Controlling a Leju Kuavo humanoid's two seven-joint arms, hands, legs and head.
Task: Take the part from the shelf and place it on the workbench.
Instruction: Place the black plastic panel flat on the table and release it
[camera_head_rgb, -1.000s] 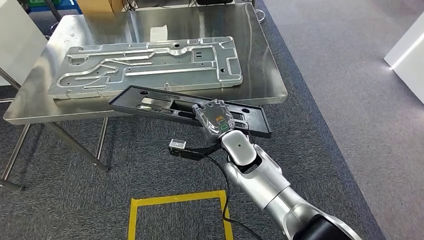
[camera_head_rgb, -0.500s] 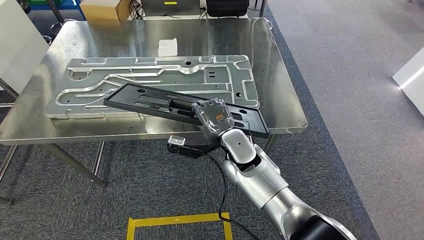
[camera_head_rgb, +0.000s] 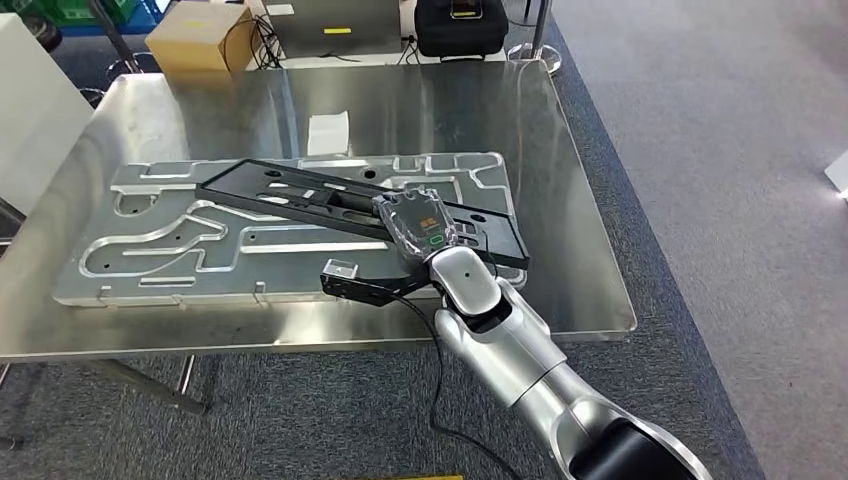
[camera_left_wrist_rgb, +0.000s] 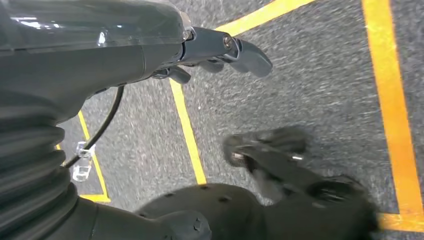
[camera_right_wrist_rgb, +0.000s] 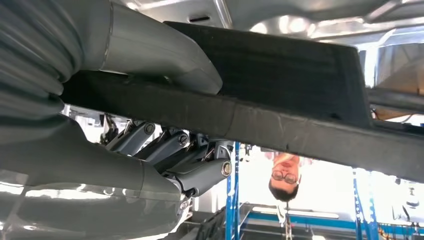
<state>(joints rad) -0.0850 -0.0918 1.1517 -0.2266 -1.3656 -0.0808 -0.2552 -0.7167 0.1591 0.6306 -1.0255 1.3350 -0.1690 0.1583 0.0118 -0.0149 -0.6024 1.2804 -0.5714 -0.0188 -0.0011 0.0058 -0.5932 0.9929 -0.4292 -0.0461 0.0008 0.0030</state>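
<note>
Fingers (camera_right_wrist_rgb: 200, 172) and thumb of the right hand (camera_head_rgb: 418, 225) grip the black part (camera_head_rgb: 300, 200) over the workbench (camera_head_rgb: 560, 200); left hand (camera_left_wrist_rgb: 220, 50) hangs open.

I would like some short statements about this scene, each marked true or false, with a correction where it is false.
1. The right hand holds the black part. True.
2. The black part lies flat on the floor. False: it is held over the silver plate on the workbench.
3. The left hand holds a tool. False: it holds nothing, and grey carpet with yellow tape is beyond it.
4. A cardboard box stands beyond the far edge of the workbench. True.
5. A white slip lies on the workbench. True.
</note>
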